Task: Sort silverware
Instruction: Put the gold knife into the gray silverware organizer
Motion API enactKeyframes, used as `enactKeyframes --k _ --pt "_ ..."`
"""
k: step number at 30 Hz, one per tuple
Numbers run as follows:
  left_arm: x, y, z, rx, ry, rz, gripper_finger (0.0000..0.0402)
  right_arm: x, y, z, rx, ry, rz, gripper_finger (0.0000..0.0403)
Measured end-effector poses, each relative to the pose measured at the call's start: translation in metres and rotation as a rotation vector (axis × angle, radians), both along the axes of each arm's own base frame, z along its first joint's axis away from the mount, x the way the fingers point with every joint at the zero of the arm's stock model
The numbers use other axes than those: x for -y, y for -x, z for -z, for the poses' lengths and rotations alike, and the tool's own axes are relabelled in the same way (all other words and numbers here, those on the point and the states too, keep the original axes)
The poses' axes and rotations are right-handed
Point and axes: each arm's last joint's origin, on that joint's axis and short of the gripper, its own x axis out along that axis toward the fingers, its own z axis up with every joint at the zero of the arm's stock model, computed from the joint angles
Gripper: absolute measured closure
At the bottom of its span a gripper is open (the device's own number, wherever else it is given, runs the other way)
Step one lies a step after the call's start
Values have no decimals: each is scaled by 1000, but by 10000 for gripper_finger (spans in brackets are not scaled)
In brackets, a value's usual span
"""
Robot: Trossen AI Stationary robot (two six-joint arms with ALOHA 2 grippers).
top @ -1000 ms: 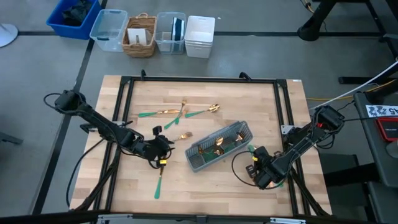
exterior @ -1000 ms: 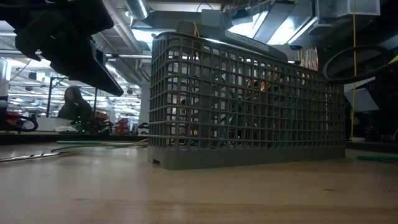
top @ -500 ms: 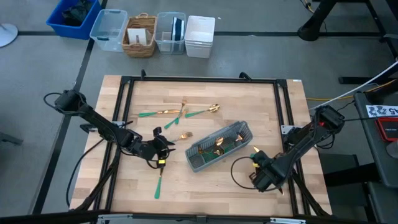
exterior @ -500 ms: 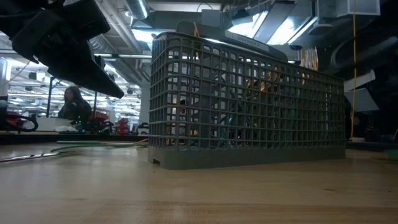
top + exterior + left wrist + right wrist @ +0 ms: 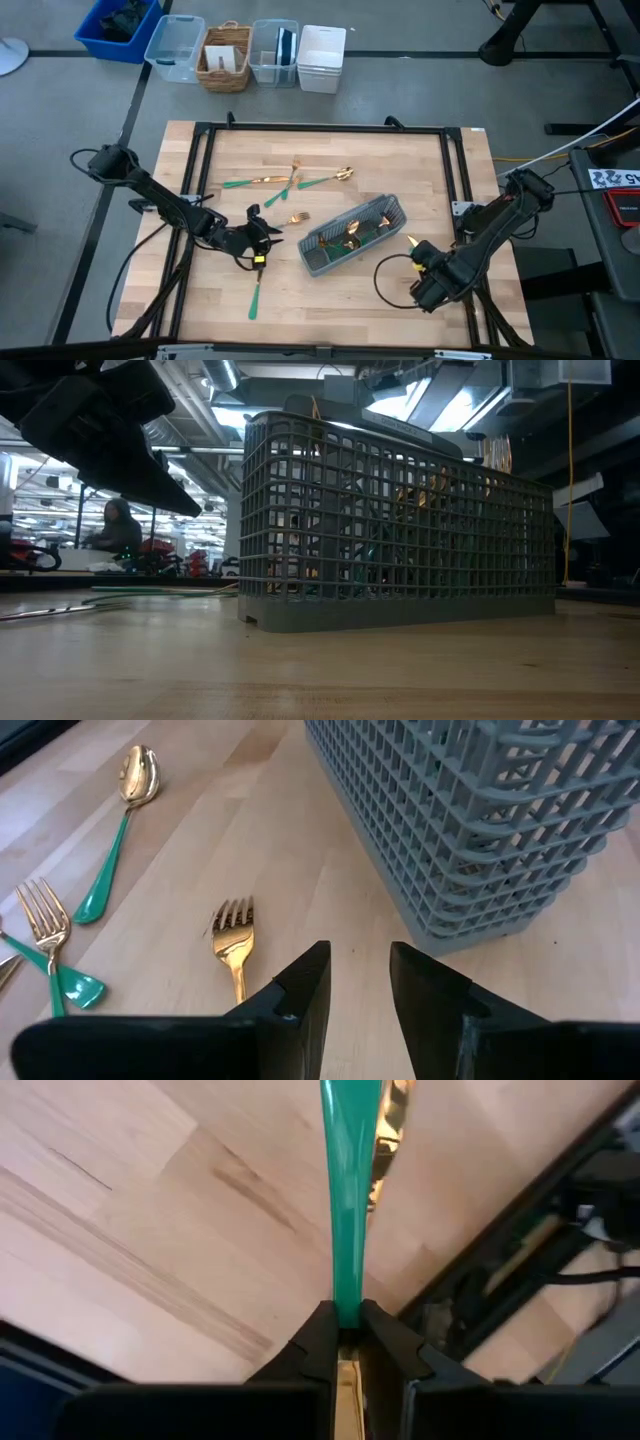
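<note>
The silverware has gold heads and teal handles. A knife, a fork [image 5: 293, 175], a spoon [image 5: 330, 179] and another fork [image 5: 291, 218] lie flat on the table, and one more piece [image 5: 254, 296] lies near the front. Several pieces stand in the grey caddy [image 5: 352, 235]. My left gripper [image 5: 262, 232] hovers open just left of the caddy, with a fork [image 5: 232, 935] lying ahead of its fingers. My right gripper [image 5: 425, 275], near the table's right edge, is shut on one piece, and another piece's gold tip [image 5: 410, 241] shows beside it. My right gripper pinches the piece between its two fingers [image 5: 320, 1342], where the teal handle [image 5: 346, 1305] meets gold metal that runs back between them. The handle sticks straight out ahead, in line with the fingers. In the low view no part of it lies on the table.
A black frame [image 5: 455, 170] runs around the wooden table top; its right rail [image 5: 520, 1250] is close to my right gripper. Bins and a basket [image 5: 225, 55] stand on the floor beyond the far edge. A person [image 5: 115, 525] sits far off in the room.
My right gripper has shifted slightly toward the table's right near corner and raised its piece. The teal handle that lay on the table at the low view's right is gone from there, and another piece's gold tip now shows in the high view.
</note>
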Motion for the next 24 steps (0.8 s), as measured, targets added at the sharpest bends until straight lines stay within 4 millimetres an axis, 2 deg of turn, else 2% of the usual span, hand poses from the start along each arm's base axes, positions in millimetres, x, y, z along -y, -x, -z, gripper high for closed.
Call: enactKeyframes --k 3,8,18,24 --pt "0 0 0 5 3 0 302 3 3 -12 -23 27 -17 371" --pt "1 -1 -2 22 7 3 302 7 -2 -21 0 -20 -46 371" --pt "1 -1 -2 20 5 4 302 40 -30 -22 -34 -118 -159 371" --pt "1 -1 -2 16 -7 10 302 52 -38 -23 -49 -186 -238 371"
